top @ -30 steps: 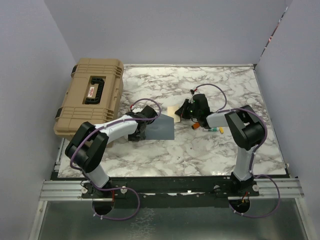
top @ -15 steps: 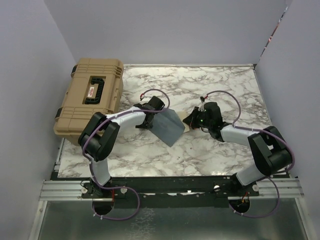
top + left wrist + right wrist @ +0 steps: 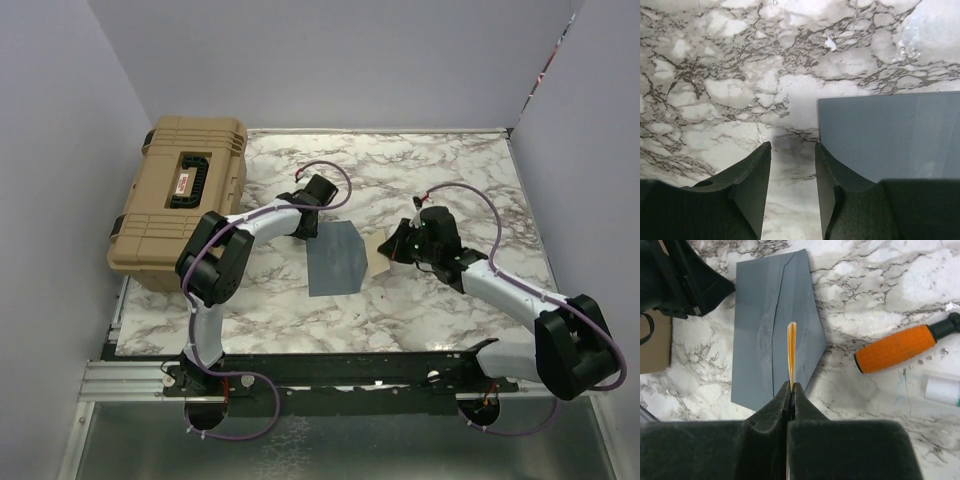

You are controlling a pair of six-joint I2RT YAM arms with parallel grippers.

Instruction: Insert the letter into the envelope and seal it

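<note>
While right pincer [image 3: 791, 387] pinches letter [image 3: 791, 350] edge-on, left pincer [image 3: 792, 152] half-open, empty, at envelope [image 3: 890, 132] edge.

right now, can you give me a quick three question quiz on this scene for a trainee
1. True or false: the left pincer is gripping the envelope.
2. What is the right pincer shut on? A) the letter B) the envelope C) nothing
3. Short answer: is the envelope's flap open or folded shut?

Key: 1 false, because its fingers stand apart over bare marble beside the envelope. 2 A, held edge-on above the envelope. 3 open, lying flat.
</note>
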